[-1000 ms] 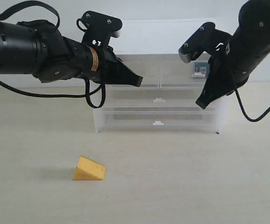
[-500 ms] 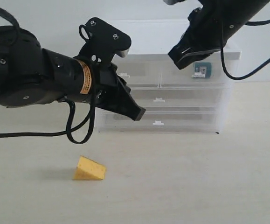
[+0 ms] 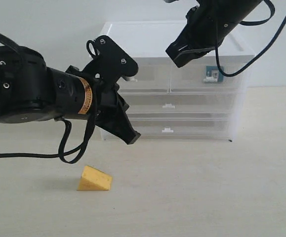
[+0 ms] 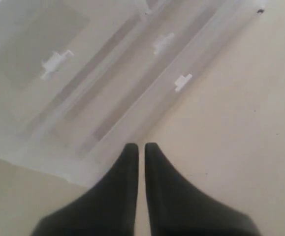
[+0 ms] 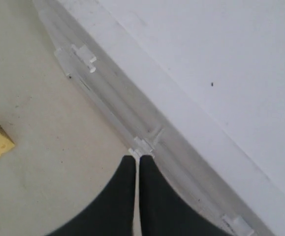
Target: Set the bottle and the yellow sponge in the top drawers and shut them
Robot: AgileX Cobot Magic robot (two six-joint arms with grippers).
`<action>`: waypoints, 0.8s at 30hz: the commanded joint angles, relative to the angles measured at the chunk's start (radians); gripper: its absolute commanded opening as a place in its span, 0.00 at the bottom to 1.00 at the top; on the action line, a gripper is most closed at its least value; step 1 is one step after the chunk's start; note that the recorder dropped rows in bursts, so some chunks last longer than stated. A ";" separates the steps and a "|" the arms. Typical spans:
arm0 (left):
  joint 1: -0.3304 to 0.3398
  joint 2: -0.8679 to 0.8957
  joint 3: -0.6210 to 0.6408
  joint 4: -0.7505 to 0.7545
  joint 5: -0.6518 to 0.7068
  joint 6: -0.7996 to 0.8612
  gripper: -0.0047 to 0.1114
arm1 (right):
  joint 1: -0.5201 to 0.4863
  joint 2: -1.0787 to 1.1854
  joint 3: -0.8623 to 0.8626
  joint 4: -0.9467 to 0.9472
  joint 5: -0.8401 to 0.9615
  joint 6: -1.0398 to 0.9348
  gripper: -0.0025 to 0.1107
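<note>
left claw (image 3: 131, 138) dropped lower toward yellow sponge (image 3: 94, 179), right claw (image 3: 176, 56) raised by drawer unit (image 3: 192, 106), both pinched closed, empty

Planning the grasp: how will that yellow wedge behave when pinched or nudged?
The yellow sponge looks foamy: probably light and squashy. Resting on a flat face, it likely slides rather than rolls. Its sloped top may shed a pinch.
</note>
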 commanded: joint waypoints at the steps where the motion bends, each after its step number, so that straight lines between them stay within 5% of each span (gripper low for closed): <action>1: 0.007 0.001 0.002 0.066 0.001 -0.007 0.08 | -0.006 0.004 -0.013 -0.001 0.001 -0.011 0.02; 6: 0.030 -0.036 0.002 0.120 -0.036 -0.018 0.08 | -0.006 -0.053 0.018 -0.009 -0.002 0.029 0.02; 13: 0.194 -0.109 0.001 0.119 -0.222 -0.100 0.08 | 0.051 -0.195 0.305 -0.010 -0.438 0.097 0.02; 18: 0.298 -0.142 -0.011 0.111 -0.508 -0.169 0.08 | 0.128 -0.270 0.540 -0.010 -0.737 0.163 0.02; 24: 0.371 -0.074 -0.095 0.115 -0.478 -0.355 0.08 | 0.208 -0.298 0.811 0.044 -1.131 0.339 0.02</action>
